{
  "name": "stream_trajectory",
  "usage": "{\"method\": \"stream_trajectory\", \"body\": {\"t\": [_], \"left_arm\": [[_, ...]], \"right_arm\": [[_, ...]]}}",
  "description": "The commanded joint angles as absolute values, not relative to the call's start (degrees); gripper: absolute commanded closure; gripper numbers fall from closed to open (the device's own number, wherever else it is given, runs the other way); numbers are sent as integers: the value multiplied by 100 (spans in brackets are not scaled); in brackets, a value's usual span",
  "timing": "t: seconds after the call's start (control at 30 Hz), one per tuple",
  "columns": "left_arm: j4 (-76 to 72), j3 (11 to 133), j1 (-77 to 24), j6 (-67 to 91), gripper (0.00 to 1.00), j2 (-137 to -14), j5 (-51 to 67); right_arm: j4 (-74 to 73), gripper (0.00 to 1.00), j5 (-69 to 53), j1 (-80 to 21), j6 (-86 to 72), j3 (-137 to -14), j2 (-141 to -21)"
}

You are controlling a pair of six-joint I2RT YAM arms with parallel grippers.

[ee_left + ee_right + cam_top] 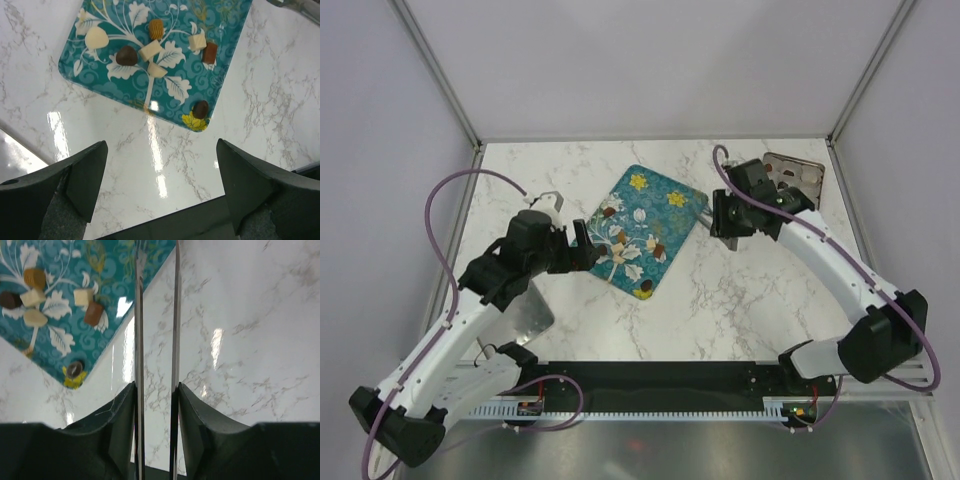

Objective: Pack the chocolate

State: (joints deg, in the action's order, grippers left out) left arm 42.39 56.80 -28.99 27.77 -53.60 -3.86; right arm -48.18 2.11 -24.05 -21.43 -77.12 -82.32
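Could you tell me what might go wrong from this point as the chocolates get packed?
1. The dark chocolate at the corner of the tray lies near the rim; a nudge could roll it onto the marble table.
2. The middle chocolates touch or nearly touch, so the thin tongs in the right tool may knock neighbours.
3. The open left tool hovers by the same tray; the arms might clash.

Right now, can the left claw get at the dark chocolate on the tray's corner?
Probably yes: the left claw is open, with only bare marble between it and that dark chocolate.
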Motion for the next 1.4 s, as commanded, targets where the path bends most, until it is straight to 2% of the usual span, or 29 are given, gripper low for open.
{"method": "stream_trajectory", "body": {"t": [0.0,0.2,0.43,0.63,1.07,1.37], "left_arm": [[3534,5073,-2892,3050,3,-4624,-70],[3498,4377,-2900,2778,3,-4184,-263],[3402,4104,-2892,2610,3,-4096,-545],[3393,4140,-2900,2532,3,-4087,-448],[3445,4341,-2900,2101,3,-4306,-238],[3524,4342,-2892,1978,3,-4219,-553]], "right_arm": [[-4430,55,-298,-2794,-2258,-7042,-7360],[-4184,53,-203,-3585,-2996,-6399,-6707],[-4271,53,403,-4420,-3164,-6381,-6987],[-4263,52,677,-4491,-3164,-6407,-7233],[-3824,52,387,-4711,-3480,-5986,-7506],[-3709,55,527,-4755,-3507,-5994,-7760]]}}
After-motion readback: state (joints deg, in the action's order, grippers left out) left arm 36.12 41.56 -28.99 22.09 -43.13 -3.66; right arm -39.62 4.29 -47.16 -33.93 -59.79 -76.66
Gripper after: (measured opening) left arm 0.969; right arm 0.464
